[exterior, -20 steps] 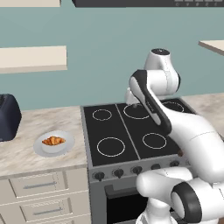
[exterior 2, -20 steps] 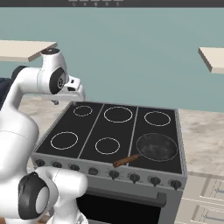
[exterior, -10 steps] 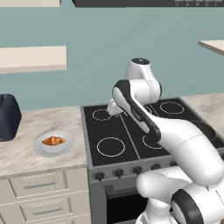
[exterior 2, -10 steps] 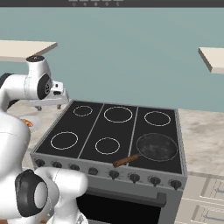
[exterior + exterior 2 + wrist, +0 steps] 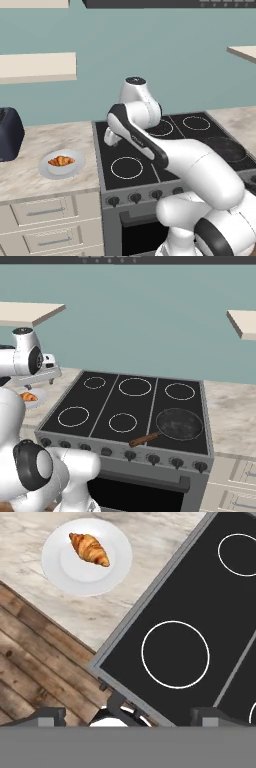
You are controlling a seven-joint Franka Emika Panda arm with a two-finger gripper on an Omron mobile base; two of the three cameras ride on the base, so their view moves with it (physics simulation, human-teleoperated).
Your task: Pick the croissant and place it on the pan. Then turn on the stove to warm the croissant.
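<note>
Step in hand: the reach for the pastry, the first of three. Nothing is lifted, the pan is bare, no knob is turned.

Landmark for all places: the stove (image 5: 170, 150).

Item, one: my jaws (image 5: 111, 138), over the stove's front left corner, near the front left ring. They stand spread wide and hold nothing.

Item, one: stove, black glass top, five white burner rings counted in the right base view. Along its front runs a row of dark knobs (image 5: 130, 455); I judge eight there, though the outermost are hard to tell.

Item, one: pan (image 5: 179, 423), dark, with a brown wooden handle, on the stove's front right ring, handle pointing toward the knobs.

Item, one: plate (image 5: 55, 567), light grey, on the counter (image 5: 45, 142) just left of the stove.

Item, one: croissant (image 5: 89, 548), golden-brown, lying on that plate, off-centre, apart from my jaws.

Item, one: dark appliance (image 5: 9, 134), farther left on the counter, beyond the plate.

Next move, as I judge it: carry my jaws off the stove, leftward over the plate, lower them astride the croissant, then close gently so the pastry is not crushed.
</note>
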